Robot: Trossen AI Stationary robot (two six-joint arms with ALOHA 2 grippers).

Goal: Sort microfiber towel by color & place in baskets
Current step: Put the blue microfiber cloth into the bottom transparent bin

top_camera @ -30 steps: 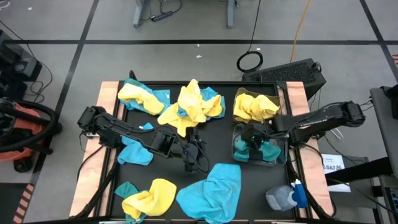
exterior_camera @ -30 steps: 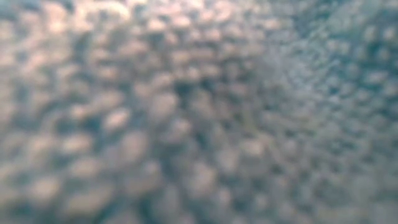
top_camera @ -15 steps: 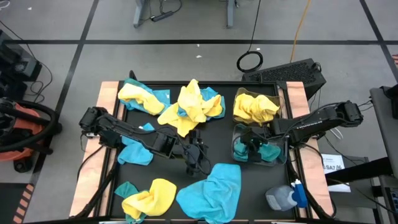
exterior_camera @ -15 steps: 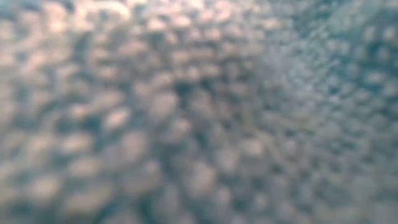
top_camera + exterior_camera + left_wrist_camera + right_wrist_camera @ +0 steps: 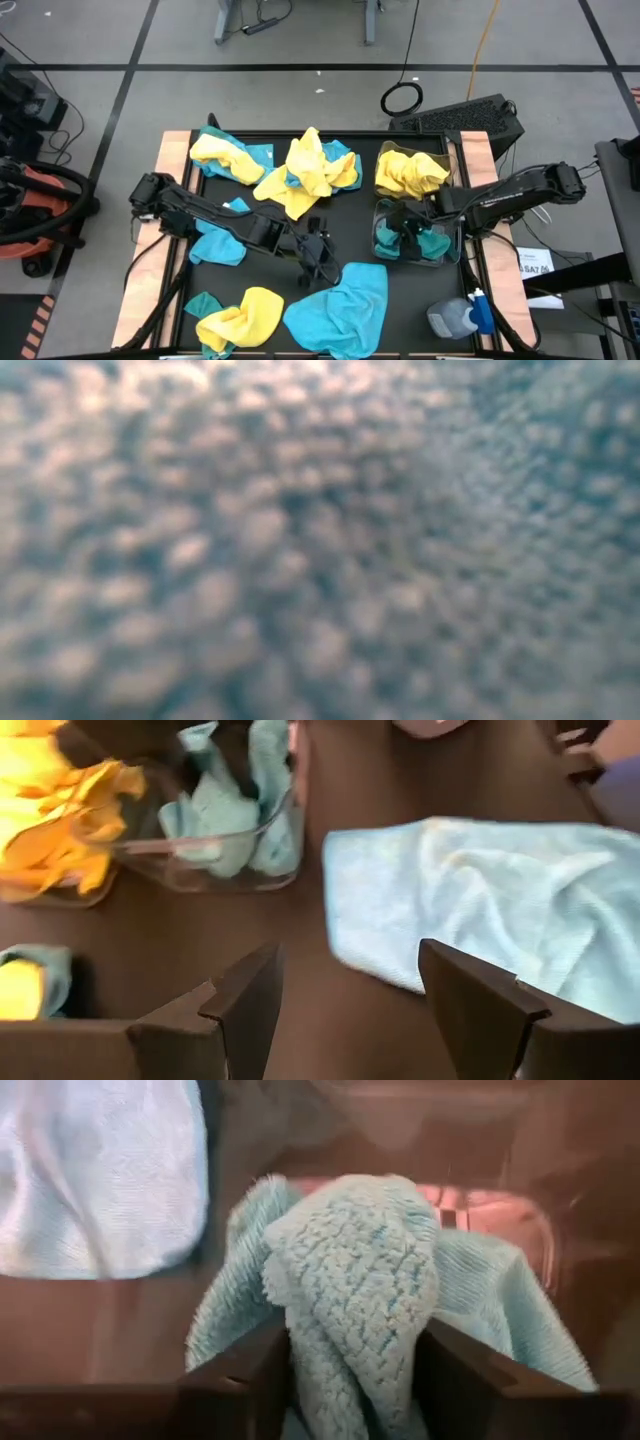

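From above, the left tool (image 5: 318, 258) hovered over the dark desk (image 5: 270, 275), just beside a large teal-blue microfiber towel (image 5: 345, 305). The right tool (image 5: 400, 228) reached into the clear plastic basket (image 5: 452, 252) of teal cloths.

The low view showed only blurred fabric.

At the left wrist, the fingers stood apart, empty, near that towel (image 5: 480, 895).

At the right wrist, a teal-blue cloth (image 5: 355, 1290) lay between parted fingers (image 5: 235, 1380); whether they gripped it was unclear.

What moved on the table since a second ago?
The left pincer slid a little toward the big teal towel, open and empty. The right pincer stayed over the teal basket, a teal cloth between its fingers. The loose towels stayed put.
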